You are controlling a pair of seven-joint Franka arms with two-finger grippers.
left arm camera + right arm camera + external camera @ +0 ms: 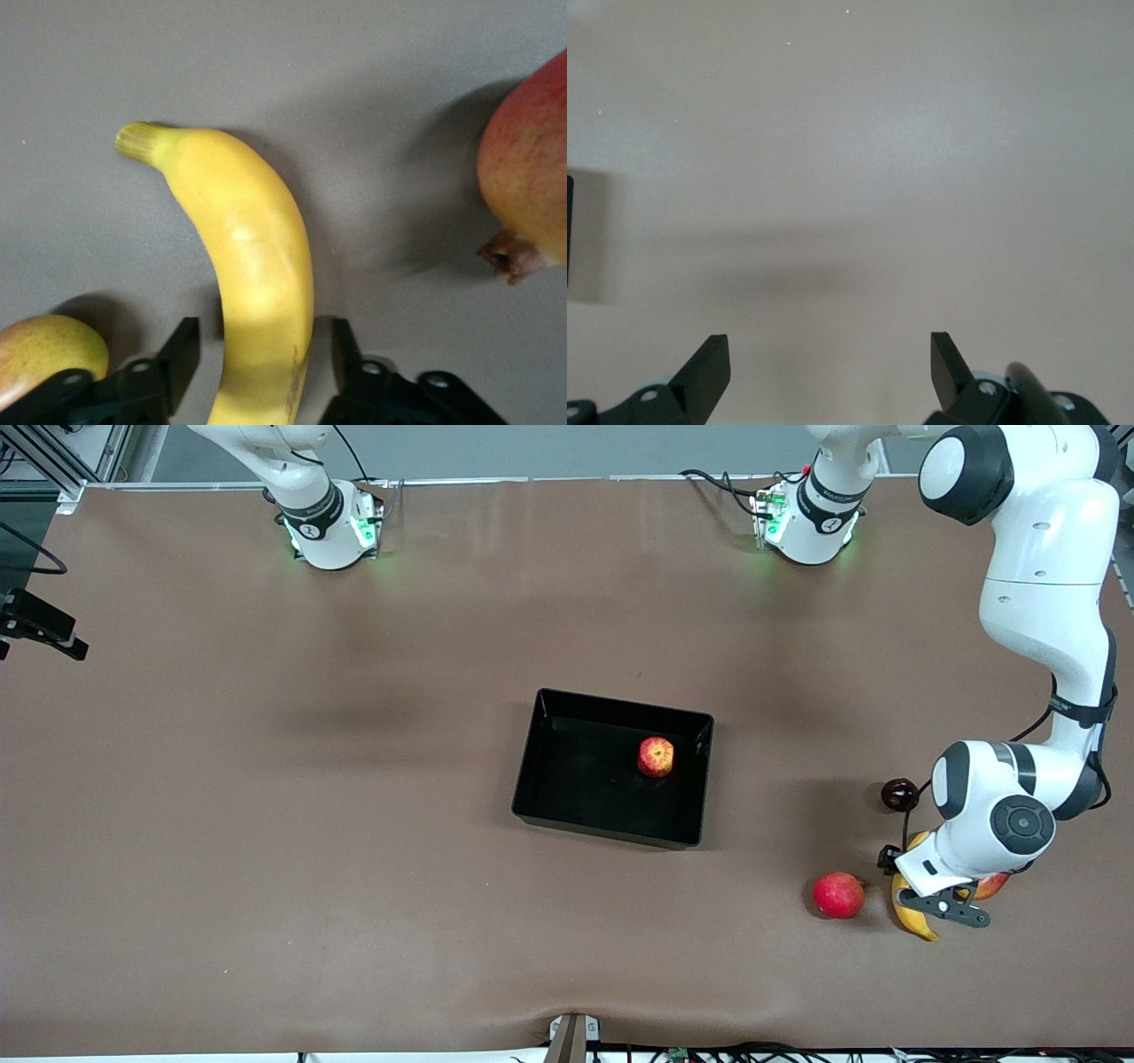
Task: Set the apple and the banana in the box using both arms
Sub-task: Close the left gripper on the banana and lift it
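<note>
- One apple (pixel 656 756) we see lying in the box (pixel 540 775).
- Our left gripper (pixel 257 372) straddles the banana (pixel 252 266) on the desk (pixel 266 824), fingers (pixel 177 359) not touching.
- Our right gripper (pixel 830 367) waits, fingers apart.

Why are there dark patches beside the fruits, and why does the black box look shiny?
Left wrist view: soft shadows lie beside the banana and the reddish fruit. Front view: light glints off the box walls, and the apple inside looks sharp. Right wrist view: a faint blurry shadow crosses the table.
</note>
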